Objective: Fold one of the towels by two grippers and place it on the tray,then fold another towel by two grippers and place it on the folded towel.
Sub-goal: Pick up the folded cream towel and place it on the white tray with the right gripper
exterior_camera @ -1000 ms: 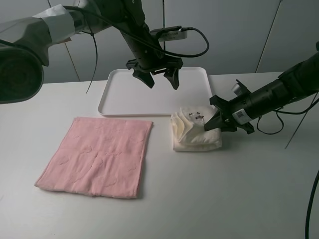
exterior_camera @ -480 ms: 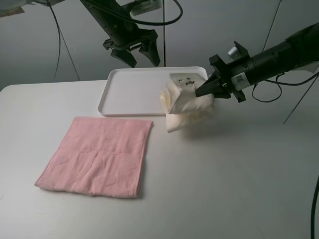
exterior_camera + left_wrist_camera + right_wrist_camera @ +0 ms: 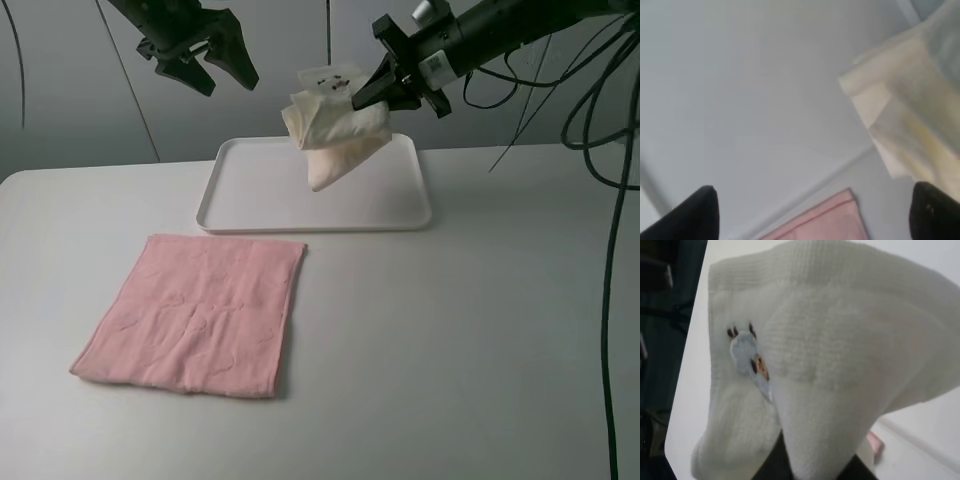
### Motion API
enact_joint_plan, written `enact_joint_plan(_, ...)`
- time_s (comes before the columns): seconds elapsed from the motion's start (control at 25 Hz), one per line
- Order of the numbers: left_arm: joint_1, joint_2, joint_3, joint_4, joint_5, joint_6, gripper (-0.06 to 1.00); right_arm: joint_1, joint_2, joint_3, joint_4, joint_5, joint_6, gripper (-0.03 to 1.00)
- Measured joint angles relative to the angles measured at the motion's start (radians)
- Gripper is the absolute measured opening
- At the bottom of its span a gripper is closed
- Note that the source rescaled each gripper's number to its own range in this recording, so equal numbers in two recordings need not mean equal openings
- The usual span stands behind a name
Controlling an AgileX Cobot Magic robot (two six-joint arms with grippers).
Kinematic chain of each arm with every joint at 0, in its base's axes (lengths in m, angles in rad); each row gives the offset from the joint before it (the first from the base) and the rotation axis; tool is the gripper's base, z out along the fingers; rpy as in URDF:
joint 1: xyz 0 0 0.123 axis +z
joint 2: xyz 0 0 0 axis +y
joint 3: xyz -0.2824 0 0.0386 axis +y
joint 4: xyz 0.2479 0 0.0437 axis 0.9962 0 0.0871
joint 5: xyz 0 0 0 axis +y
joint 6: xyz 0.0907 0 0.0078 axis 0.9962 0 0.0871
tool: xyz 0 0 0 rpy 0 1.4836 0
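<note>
The folded cream-white towel (image 3: 335,128) hangs in the air above the white tray (image 3: 250,190), pinched at its upper right by my right gripper (image 3: 372,88), which is shut on it. The right wrist view is filled by this towel (image 3: 830,365), a small embroidered patch on it. My left gripper (image 3: 215,68) is raised high at the upper left, jaws open and empty, well to the left of the hanging towel. Its wrist view shows the cream towel (image 3: 905,115) and a corner of the pink towel (image 3: 825,220). The pink towel (image 3: 195,312) lies flat on the table, in front of the tray.
The table (image 3: 470,340) is white. Black cables (image 3: 605,150) hang down at the right edge. A grey panelled wall (image 3: 90,110) stands behind the tray.
My right gripper has lifted the folded cream towel off the table and carried it up and left over the tray. My left gripper has risen up and to the left, still open.
</note>
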Motion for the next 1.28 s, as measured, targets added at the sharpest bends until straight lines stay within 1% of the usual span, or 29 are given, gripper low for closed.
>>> enact_joint_plan(0.08,0.023,-0.012,0.000,-0.003,0.000,0.002,0.99,0.015,0.067,-0.085,0.017,0.007,0.022,0.09)
enact_joint_plan(0.28,0.050,-0.019,0.000,-0.003,0.000,0.003,0.99,0.035,0.199,-0.240,0.156,-0.007,0.038,0.09)
enact_joint_plan(0.4,0.055,-0.019,0.000,-0.003,0.000,0.012,0.99,0.037,0.272,-0.274,0.198,-0.030,0.017,0.09)
enact_joint_plan(0.6,0.057,-0.019,0.000,-0.001,0.000,0.019,0.99,0.037,0.365,-0.277,0.223,-0.094,-0.041,0.09)
enact_joint_plan(0.8,0.057,-0.019,0.000,0.019,0.000,0.023,0.99,0.037,0.433,-0.277,0.213,-0.159,-0.062,0.09)
enact_joint_plan(0.92,0.057,-0.019,0.001,0.023,0.000,0.023,0.99,0.037,0.445,-0.277,0.152,-0.195,-0.062,0.09)
enact_joint_plan(1.04,0.057,-0.019,0.001,0.023,0.000,0.023,0.99,0.037,0.447,-0.277,0.083,-0.222,-0.038,0.09)
enact_joint_plan(1.16,0.057,-0.010,0.001,0.021,0.000,0.023,0.99,0.037,0.447,-0.277,0.062,-0.232,-0.013,0.09)
enact_joint_plan(1.2,0.057,-0.003,0.002,0.020,0.000,0.023,0.99,0.037,0.447,-0.277,0.061,-0.235,-0.004,0.14)
enact_joint_plan(1.24,0.057,-0.001,0.007,0.020,0.000,0.023,0.99,0.037,0.447,-0.277,0.061,-0.235,0.003,0.21)
enact_joint_plan(1.28,0.057,0.002,0.015,0.020,0.000,0.021,0.99,0.037,0.447,-0.277,0.059,-0.235,0.005,0.34)
